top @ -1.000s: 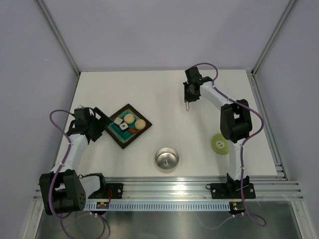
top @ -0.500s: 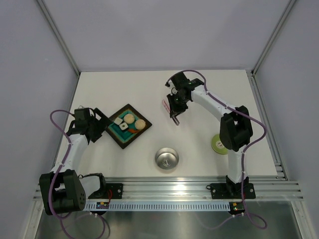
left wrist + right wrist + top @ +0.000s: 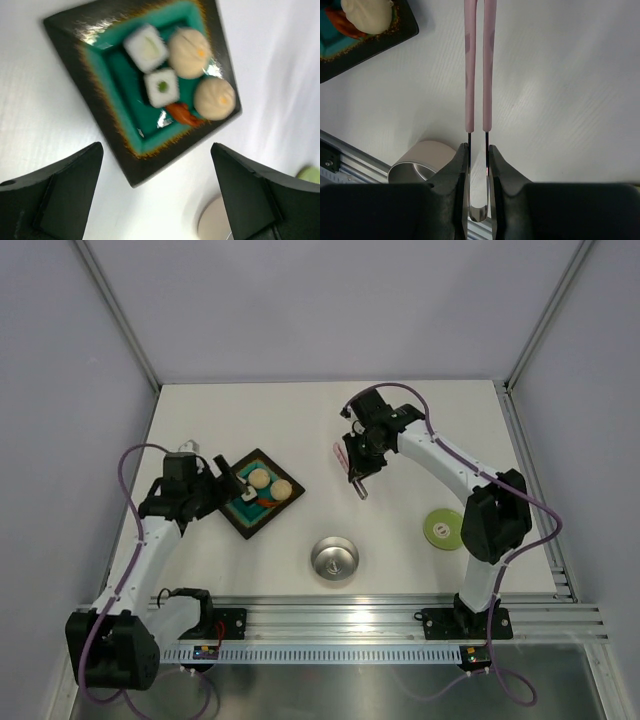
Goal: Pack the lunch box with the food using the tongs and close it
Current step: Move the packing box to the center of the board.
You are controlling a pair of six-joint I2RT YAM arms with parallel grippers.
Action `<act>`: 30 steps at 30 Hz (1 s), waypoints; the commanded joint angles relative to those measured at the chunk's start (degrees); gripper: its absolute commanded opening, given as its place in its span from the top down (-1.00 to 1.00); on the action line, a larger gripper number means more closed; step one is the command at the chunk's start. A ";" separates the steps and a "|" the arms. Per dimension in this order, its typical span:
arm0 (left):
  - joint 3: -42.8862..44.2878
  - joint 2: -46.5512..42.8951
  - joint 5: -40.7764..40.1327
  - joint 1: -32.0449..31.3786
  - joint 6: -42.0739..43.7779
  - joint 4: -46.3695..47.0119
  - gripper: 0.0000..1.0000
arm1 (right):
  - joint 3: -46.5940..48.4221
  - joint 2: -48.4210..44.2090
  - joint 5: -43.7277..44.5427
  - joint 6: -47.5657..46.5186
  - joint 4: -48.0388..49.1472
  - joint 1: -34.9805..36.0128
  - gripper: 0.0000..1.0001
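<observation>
Right gripper (image 3: 478,148): closed narrowly on the tongs (image 3: 470,70), pinching their bare steel joined end. The two pale-pink arms run straight out from the fingers, nearly parallel and slightly apart.
Tongs, place: held over the white table (image 3: 300,420). In the overhead view they are at 12 o'clock from the lunch box (image 3: 334,559) and at 3 o'clock from the tray (image 3: 232,515), apart from both.
Left gripper (image 3: 156,150): jaws spread wide, holding nothing, poised over the near corner of the tray.
Food: five pieces, all in the tray's teal well.
- Two white cubes (image 3: 146,47).
- Two beige buns (image 3: 189,46).
- One red-orange bit (image 3: 184,114), wedged between a cube and a bun.
Lunch box: round steel bowl, upright and uncovered, on the table at 5 o'clock from the tray, well apart from both grippers.
Lid (image 3: 441,528): lime-green disc lying flat at 3 o'clock from the lunch box, not touching it.
Markings: green spot on one cube's top, and an orange dot on each bun.
</observation>
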 commanded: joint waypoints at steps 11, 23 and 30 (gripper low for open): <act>-0.40 -3.02 -1.01 -38.18 -1.75 -3.24 -0.61 | -8.63 -7.86 5.95 5.30 5.69 -4.58 0.63; 0.11 3.21 -1.63 -48.65 -3.78 0.27 -0.39 | -27.26 -19.73 10.35 11.18 7.27 -4.50 0.66; 3.72 12.18 -6.55 -51.11 -3.86 1.86 -0.22 | -26.30 -20.61 10.26 11.36 7.18 -4.50 0.64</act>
